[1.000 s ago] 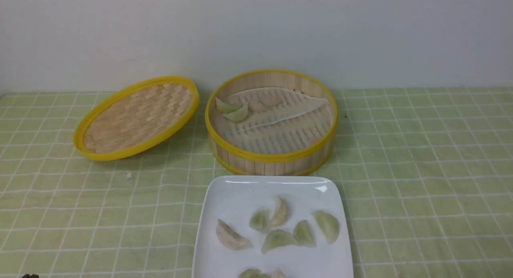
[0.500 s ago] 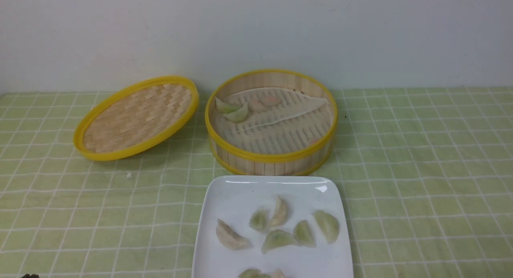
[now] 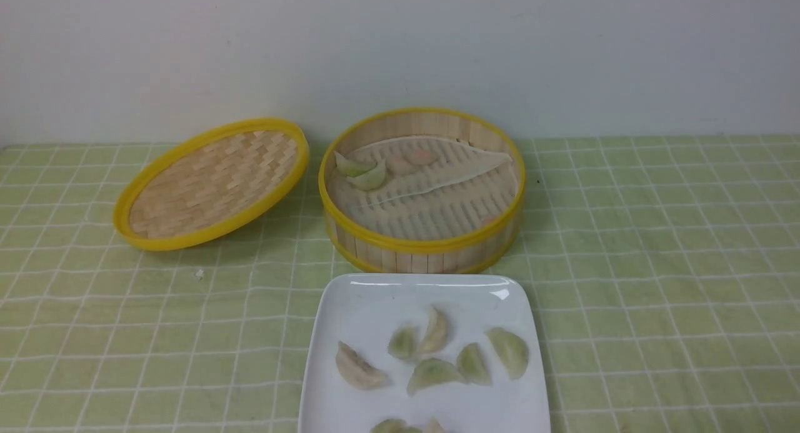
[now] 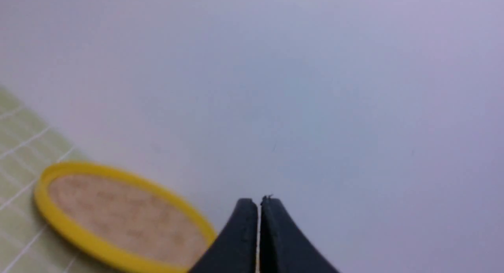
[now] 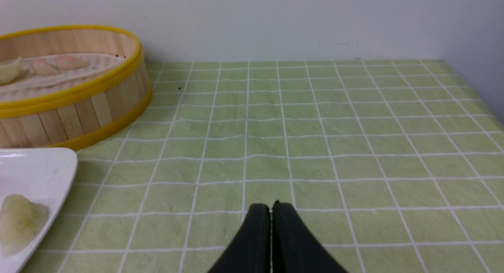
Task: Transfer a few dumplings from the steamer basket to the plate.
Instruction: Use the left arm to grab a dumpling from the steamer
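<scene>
The steamer basket stands at the table's middle back, with two pale green dumplings on its paper liner at the far left. The white plate lies in front of it and carries several dumplings. Neither gripper shows in the front view. In the left wrist view my left gripper is shut and empty, facing the wall beside the lid. My right gripper is shut and empty over bare cloth, to the right of the basket and the plate.
The shallow woven lid leans tilted to the left of the basket, also seen as the lid in the left wrist view. A green checked cloth covers the table. A white wall runs behind. A small crumb lies on the cloth.
A dark tip at the bottom left corner of the front view has gone out of view. The dumplings, basket, plate and lid have not moved.
</scene>
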